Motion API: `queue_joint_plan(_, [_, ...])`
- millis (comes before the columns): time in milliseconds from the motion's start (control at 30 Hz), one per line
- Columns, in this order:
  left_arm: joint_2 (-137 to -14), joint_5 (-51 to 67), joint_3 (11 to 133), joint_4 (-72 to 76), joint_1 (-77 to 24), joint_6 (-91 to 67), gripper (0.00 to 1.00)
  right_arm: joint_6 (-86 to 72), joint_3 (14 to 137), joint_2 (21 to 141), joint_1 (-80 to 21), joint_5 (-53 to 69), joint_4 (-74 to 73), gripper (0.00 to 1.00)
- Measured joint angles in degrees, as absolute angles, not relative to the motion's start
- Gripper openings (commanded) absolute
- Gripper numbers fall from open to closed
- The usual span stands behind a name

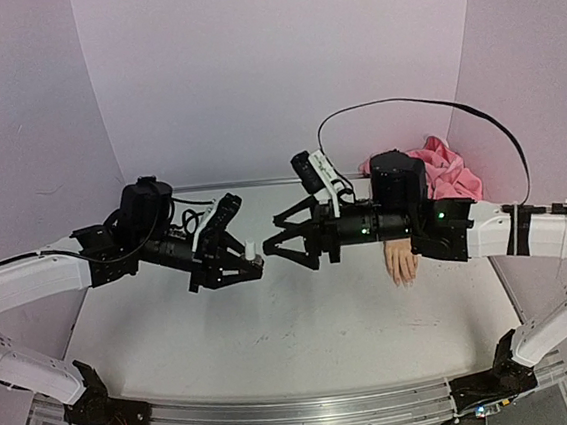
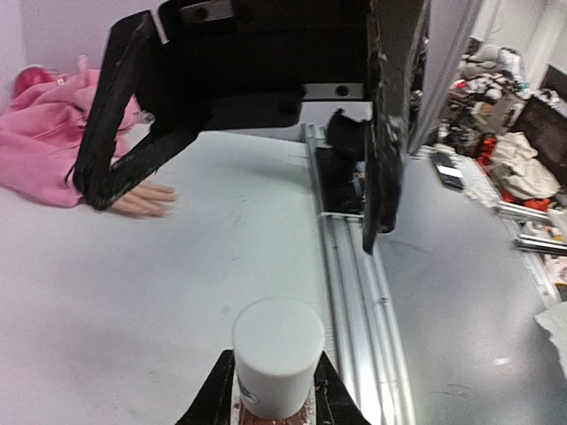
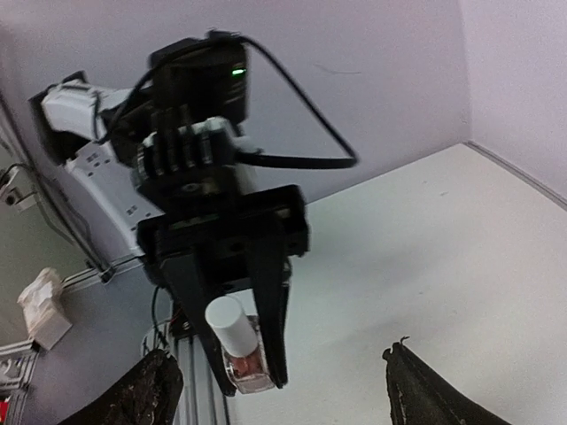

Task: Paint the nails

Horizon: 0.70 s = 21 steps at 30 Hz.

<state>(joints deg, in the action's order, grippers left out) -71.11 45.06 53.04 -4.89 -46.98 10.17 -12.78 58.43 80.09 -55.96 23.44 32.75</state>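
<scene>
Pale nails (image 1: 405,279) well apart from spread right jaws, left jaws clenching bottle (image 1: 250,248).

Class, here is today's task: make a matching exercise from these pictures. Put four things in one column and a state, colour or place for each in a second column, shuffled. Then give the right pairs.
Column one
1. left gripper
2. right gripper
3. mannequin hand
4. cap

Column two
A. lies on the table, sticking out of a pink sleeve
B. open, holding nothing
C. white, on top of the polish bottle
D. shut on the polish bottle

Pairs: 1-D, 2-B, 3-A, 4-C
</scene>
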Motion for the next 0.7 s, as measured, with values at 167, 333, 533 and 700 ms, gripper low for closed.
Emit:
queue_joint_plan(167, [-74.3, 56.6, 54.2, -4.4, -47.1, 7.9, 0.0, -12.2, 59.3, 82.2, -56.3, 35.1, 34.4, 0.66])
queue_joint_plan(333, [-74.7, 60.9, 54.2, -4.4, -47.1, 7.1, 0.0, -12.8, 63.1, 88.4, -56.3, 42.4, 35.6, 0.53])
queue_joint_plan(533, [-74.7, 62.8, 54.3, -4.4, -47.2, 7.0, 0.0, -13.7, 66.0, 91.8, -56.2, 46.7, 35.7, 0.36])
queue_joint_plan(700, [-74.8, 62.3, 54.3, -4.8, -46.6, 5.8, 0.0, -14.3, 66.8, 92.2, -55.6, 48.6, 36.3, 0.2])
